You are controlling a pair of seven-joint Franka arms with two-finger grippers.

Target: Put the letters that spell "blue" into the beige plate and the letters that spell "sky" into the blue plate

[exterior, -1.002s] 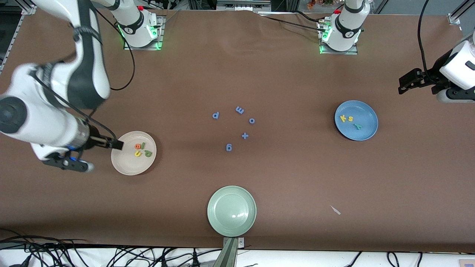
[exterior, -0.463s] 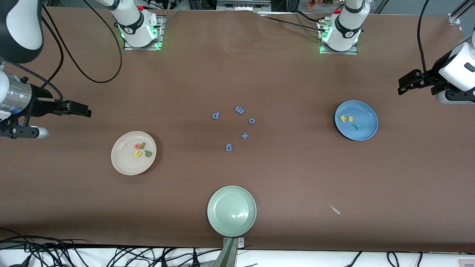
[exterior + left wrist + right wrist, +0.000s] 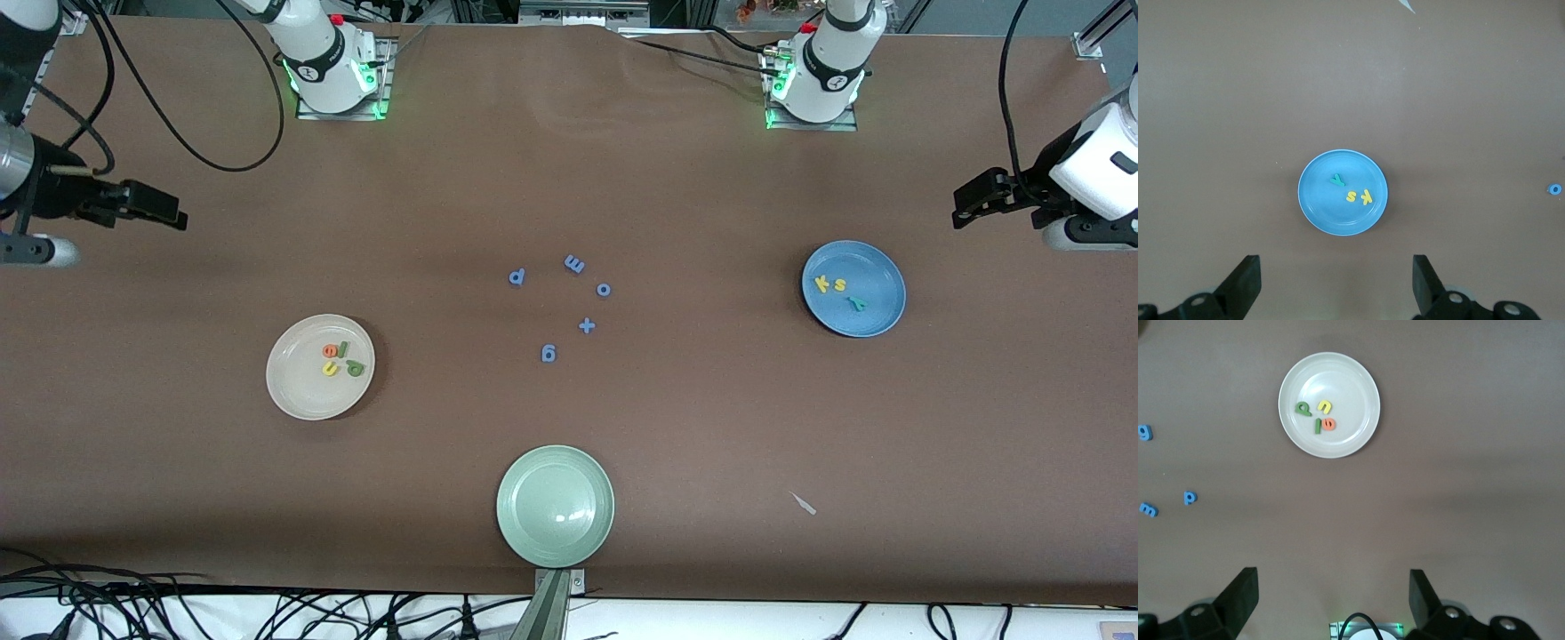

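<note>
The beige plate (image 3: 298, 391) holds the orange "e" (image 3: 330, 349), green "l" (image 3: 344, 349), yellow "u" (image 3: 330, 368) and green "b" (image 3: 356, 368). In the right wrist view the same plate (image 3: 1351, 387) shows all of them. The blue plate (image 3: 878, 274) carries the yellow "k" (image 3: 822, 284), yellow "s" (image 3: 840, 285) and teal "y" (image 3: 857, 303). My right gripper (image 3: 169, 213) hangs open and empty over bare cloth at the right arm's end. My left gripper (image 3: 967, 200) waits open and empty at the left arm's end, with the blue plate (image 3: 1317, 200) in its wrist view.
Several all-blue letters and a plus sign (image 3: 587, 325) lie mid-table. A pale green plate (image 3: 556, 533) sits near the front edge. A small white scrap (image 3: 805, 504) lies on the cloth toward the left arm's end.
My right arm has pulled away from the beige plate, rising and swinging out toward its end of the table. The left arm and all the letters stayed put.
</note>
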